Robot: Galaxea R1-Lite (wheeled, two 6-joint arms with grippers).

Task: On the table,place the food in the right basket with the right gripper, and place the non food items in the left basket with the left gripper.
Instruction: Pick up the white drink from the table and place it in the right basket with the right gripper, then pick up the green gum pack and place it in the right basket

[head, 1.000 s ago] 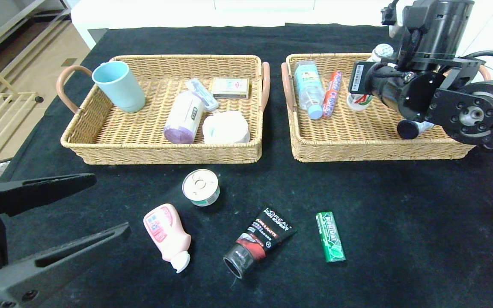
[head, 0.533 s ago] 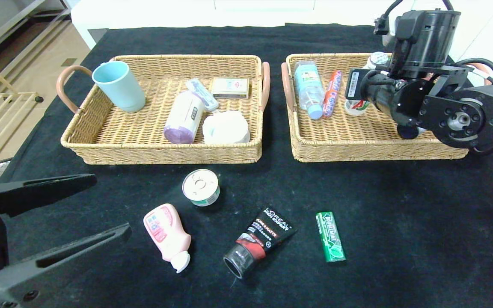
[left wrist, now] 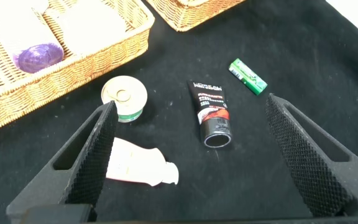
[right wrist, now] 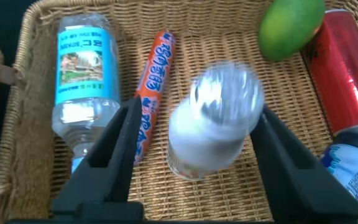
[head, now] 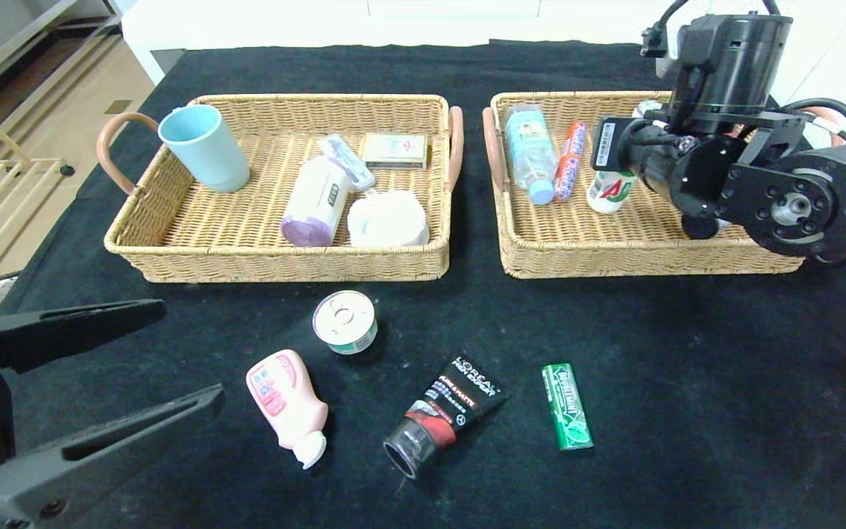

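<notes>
A: Where was the right gripper (right wrist: 194,134)?

B: It hung over the right basket (head: 540,250). Its jaws stood apart on either side of the white drink bottle (head: 609,189), clear of the bottle's sides; the bottle appeared blurred in the right wrist view and leaned in the head view. Whether the bottle rested on the wicker could not be determined.

A: What else lay in that basket?

B: The sausage stick (head: 568,162) lay just beside the white bottle, with a clear water bottle (head: 531,153) on its other side. The right wrist view also showed a green fruit (right wrist: 290,26), a red can (right wrist: 350,71) and a blue-white can (right wrist: 352,171).

A: And the left gripper (head: 151,360)?

B: It was parked well above the near left of the table (head: 687,382), jaws wide and holding nothing.

A: Which items were on the cloth?

B: The round tin (head: 344,321), the pink squeeze bottle (head: 287,405), the black tube (head: 441,415) and the green gum pack (head: 566,405) lay in front of the baskets. The left basket (head: 195,242) held a cup (head: 205,147) and other items.
</notes>
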